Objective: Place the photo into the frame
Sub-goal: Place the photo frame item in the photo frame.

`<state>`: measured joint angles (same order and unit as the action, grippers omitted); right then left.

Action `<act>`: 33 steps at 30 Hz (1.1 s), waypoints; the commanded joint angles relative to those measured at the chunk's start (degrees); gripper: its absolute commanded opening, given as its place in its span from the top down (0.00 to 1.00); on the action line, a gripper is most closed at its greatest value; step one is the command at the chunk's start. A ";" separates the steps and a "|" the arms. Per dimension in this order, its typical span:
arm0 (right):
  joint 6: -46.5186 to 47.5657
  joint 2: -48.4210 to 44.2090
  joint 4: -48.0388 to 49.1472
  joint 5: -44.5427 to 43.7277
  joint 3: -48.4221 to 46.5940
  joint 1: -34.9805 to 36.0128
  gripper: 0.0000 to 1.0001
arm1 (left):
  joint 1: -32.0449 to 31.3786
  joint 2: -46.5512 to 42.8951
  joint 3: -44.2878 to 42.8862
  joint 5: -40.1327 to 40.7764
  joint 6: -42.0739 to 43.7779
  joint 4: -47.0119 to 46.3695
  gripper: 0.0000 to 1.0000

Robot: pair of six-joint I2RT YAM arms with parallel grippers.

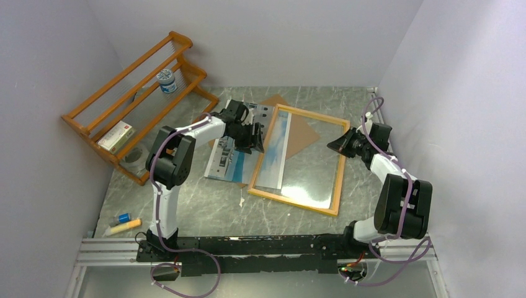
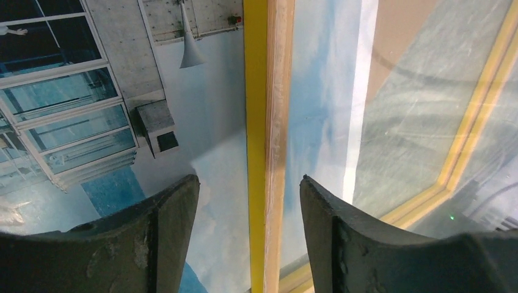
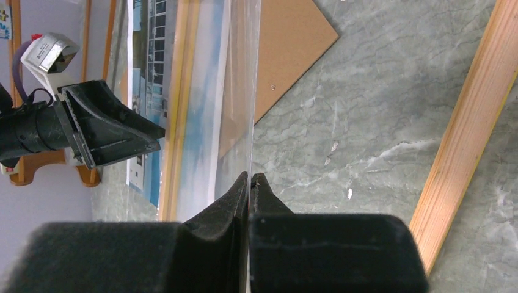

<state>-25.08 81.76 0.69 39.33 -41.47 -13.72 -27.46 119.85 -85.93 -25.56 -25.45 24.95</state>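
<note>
The frame (image 1: 340,167) lies wood-orange side up mid-table. The photo (image 1: 226,158), building and blue sky face up, lies flat to its left, its right part under the frame's left bar. My left gripper (image 1: 255,138) is open, one finger on each side of that yellow-and-wood bar (image 2: 266,122), over the photo (image 2: 207,122). My right gripper (image 1: 335,144) is near the frame's far right corner, shut on the edge of a thin clear pane (image 3: 250,91). In the right wrist view its jaws (image 3: 251,176) are pressed on the pane, with the frame's right bar (image 3: 467,134) to the right.
A brown hardboard panel (image 1: 304,127) lies under the frame's far side. An orange slatted rack (image 1: 133,99) with a jar (image 1: 166,81) and a box (image 1: 116,136) stands at the back left. Two small tubes (image 1: 124,223) lie front left. Walls close both sides.
</note>
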 commanded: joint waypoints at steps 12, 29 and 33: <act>3.80 2.96 2.47 -1.14 -0.85 -0.61 0.99 | -2.45 5.09 -2.57 8.41 4.25 7.22 0.43; 4.35 2.11 1.29 -6.18 -2.34 -0.61 0.99 | -3.19 7.76 -3.70 10.10 4.28 9.92 0.38; 4.59 1.74 1.48 -6.58 -2.30 -0.63 1.00 | -3.22 8.20 -3.80 10.01 4.10 10.03 0.39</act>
<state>-22.26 84.93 0.30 35.27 -41.52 -14.04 -30.04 122.89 -91.26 -19.84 -23.20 31.20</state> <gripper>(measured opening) 0.013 0.612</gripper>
